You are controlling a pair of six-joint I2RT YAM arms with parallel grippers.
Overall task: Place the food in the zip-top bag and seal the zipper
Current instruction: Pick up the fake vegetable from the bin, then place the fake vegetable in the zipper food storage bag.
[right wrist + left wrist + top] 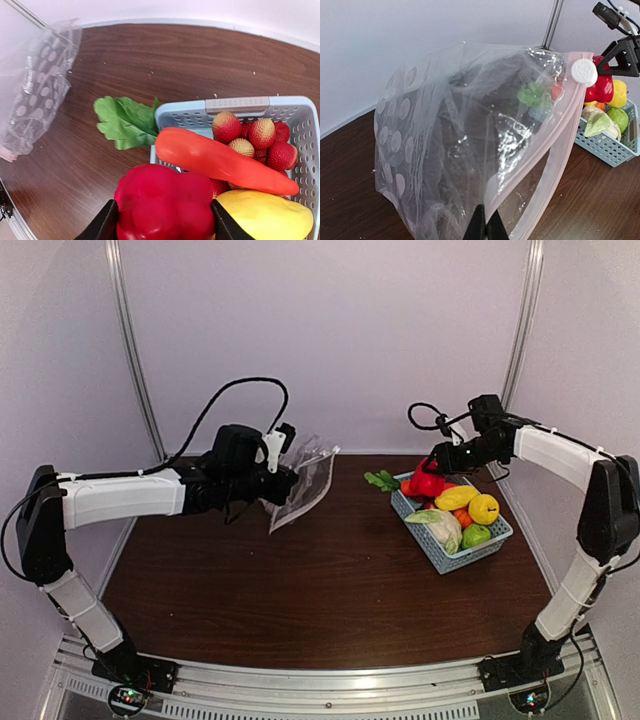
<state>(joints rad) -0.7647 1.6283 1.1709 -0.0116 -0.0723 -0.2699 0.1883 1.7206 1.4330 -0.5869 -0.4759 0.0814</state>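
- Right fingers (106, 224) press against both sides of the glossy red pepper (165, 205), which sits on top of the light-blue mesh basket (180, 107).
- Smooth orange carrot (220, 157), bumpy red berries (260, 135) and a yellow fruit (265, 215) crowd the pepper; leafy greens (125, 122) lie just outside the rim.
- Left fingers (476, 225) pinch the clear dotted zip-top bag (445, 150) by its pink zipper (555, 135) edge, holding it off the table (300, 580).
- Dark wood-grain tabletop, with white walls (350, 330) behind.

You've got a lt-blue mesh basket (480, 548) sitting on the R side of a dark wood table (300, 580). White walls behind, alu rail (330, 680) at near edge.
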